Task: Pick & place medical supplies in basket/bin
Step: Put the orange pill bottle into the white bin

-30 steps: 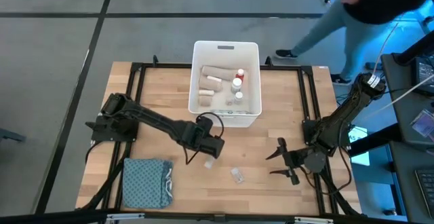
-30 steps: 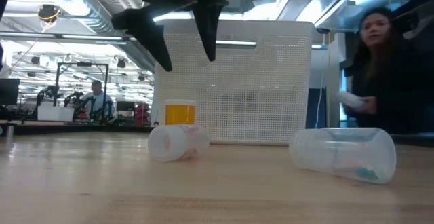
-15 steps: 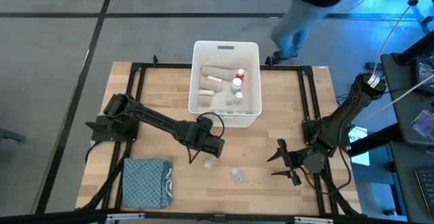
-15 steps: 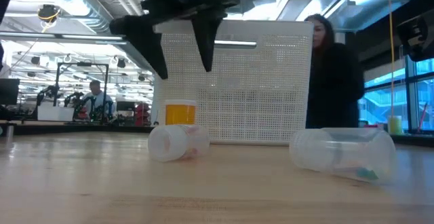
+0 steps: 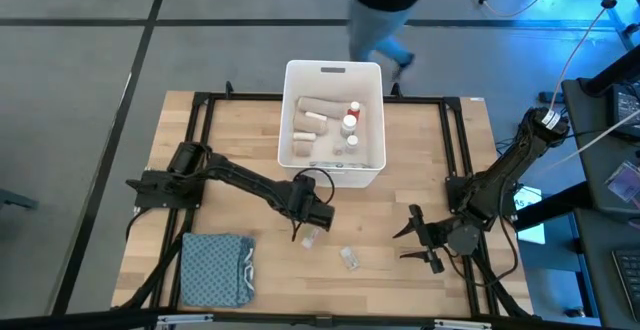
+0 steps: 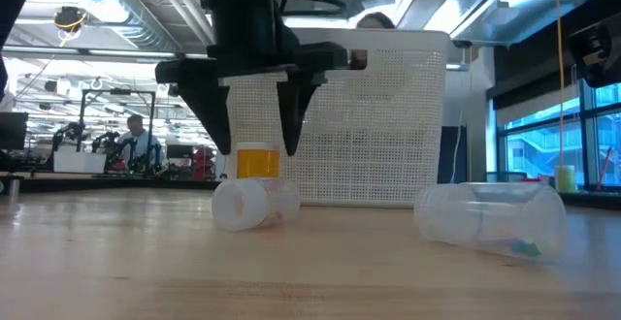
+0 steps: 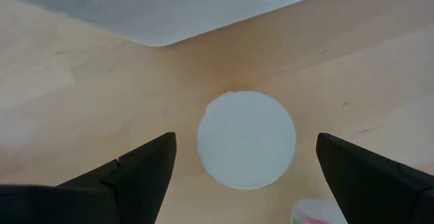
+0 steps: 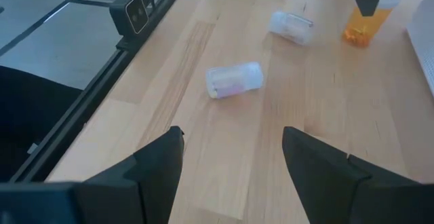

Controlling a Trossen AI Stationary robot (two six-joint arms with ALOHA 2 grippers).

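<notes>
With my left gripper (image 6: pixel 254 131) spread wide straight above the upright orange pill bottle (image 6: pixel 257 161) just in front of the basket (image 5: pixel 333 122), I'd descend centred on its white cap (image 7: pixel 247 140) before closing, right gripper (image 5: pixel 418 238) parked half-open well aside.

A folded blue-grey cloth (image 5: pixel 216 268) lies at the wooden table's (image 5: pixel 400 160) near-left corner, and a person (image 5: pixel 385 5) passes behind it
</notes>
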